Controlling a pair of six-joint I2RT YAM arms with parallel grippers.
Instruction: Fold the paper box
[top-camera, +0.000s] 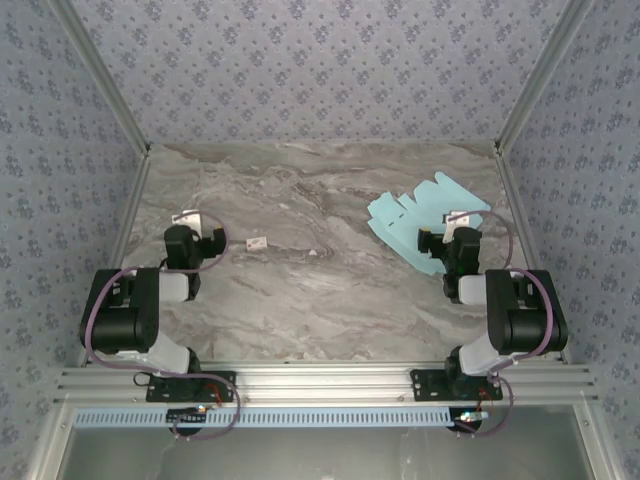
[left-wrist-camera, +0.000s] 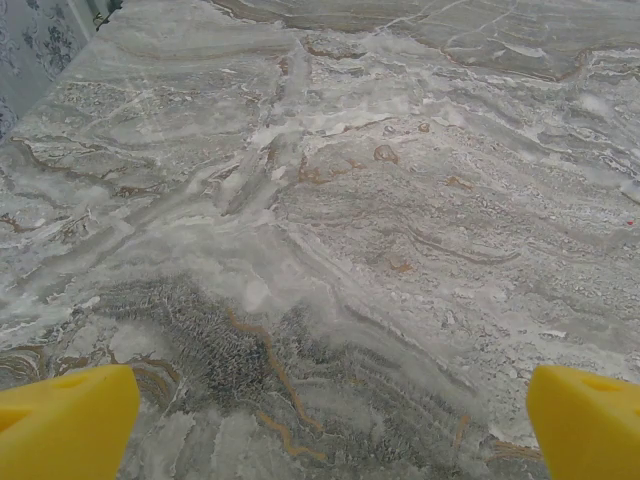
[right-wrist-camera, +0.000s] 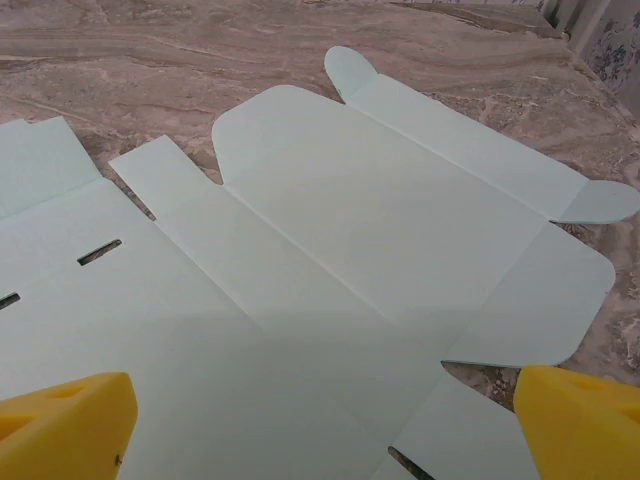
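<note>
Now the left gripper (left-wrist-camera: 330, 425) hangs over bare marble table (top-camera: 300, 300), yellow fingers (left-wrist-camera: 65, 420) spread wide, nothing between them. Just right of it lies a small white tag (top-camera: 256, 242). Across on the right the box (right-wrist-camera: 350, 220) lies flat, unfolded, flaps splayed out. Over its near edge hangs the right gripper (right-wrist-camera: 325, 425), jaws wide apart, gripping nothing.
</note>
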